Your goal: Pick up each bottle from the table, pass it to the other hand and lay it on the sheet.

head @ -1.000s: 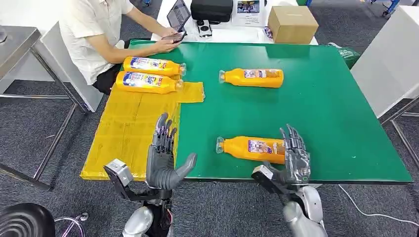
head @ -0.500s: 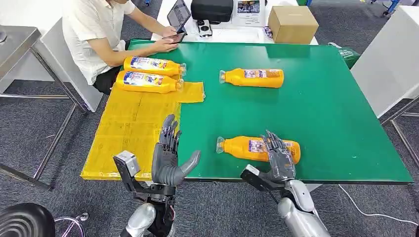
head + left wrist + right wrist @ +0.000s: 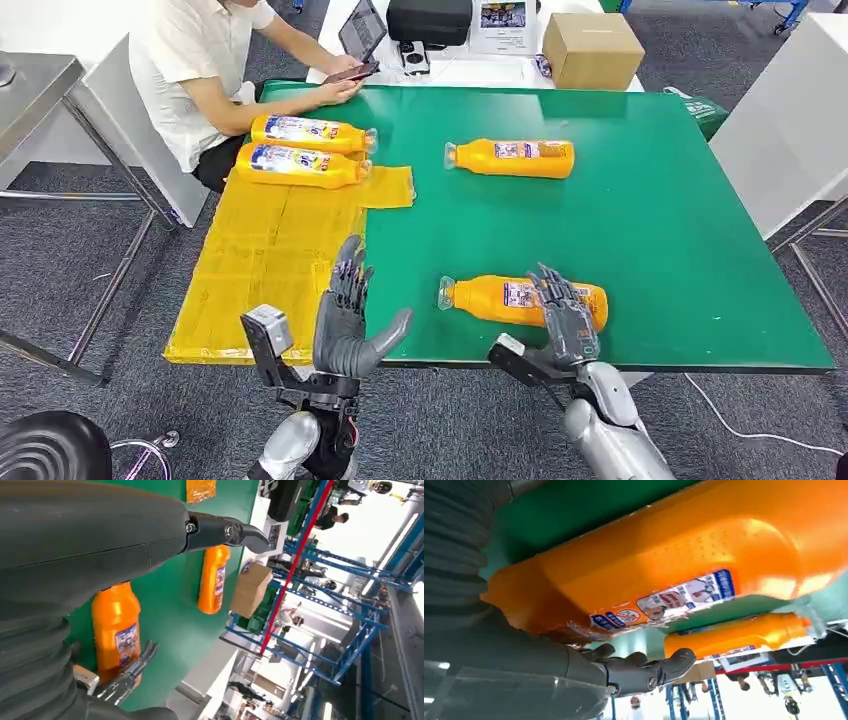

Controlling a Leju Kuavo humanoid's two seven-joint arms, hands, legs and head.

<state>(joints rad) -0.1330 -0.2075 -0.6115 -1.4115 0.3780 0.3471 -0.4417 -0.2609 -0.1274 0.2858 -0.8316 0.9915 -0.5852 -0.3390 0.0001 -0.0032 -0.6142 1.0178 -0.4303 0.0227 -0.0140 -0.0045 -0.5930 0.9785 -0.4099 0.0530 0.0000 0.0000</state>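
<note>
Near bottle (image 3: 520,300), judged rigid, smooth and probably heavy, is best gripped around its broad labelled middle; right hand (image 3: 567,322) is laid over it, grip unconfirmed; left hand (image 3: 347,325) is spread, empty.

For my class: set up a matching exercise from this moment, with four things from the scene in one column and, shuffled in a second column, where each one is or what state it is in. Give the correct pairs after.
Things
1. Near bottle
2. Far bottle
3. Two bottles at the far left
4. Left hand

Places or states
A. Lying on the yellow sheet
B. Raised at the table's near edge, fingers apart, holding nothing
C. Lying alone on the green table, toward the far side
D. Lying under the fingers of the right hand

Pairs: 1-D, 2-C, 3-A, 4-B
</note>
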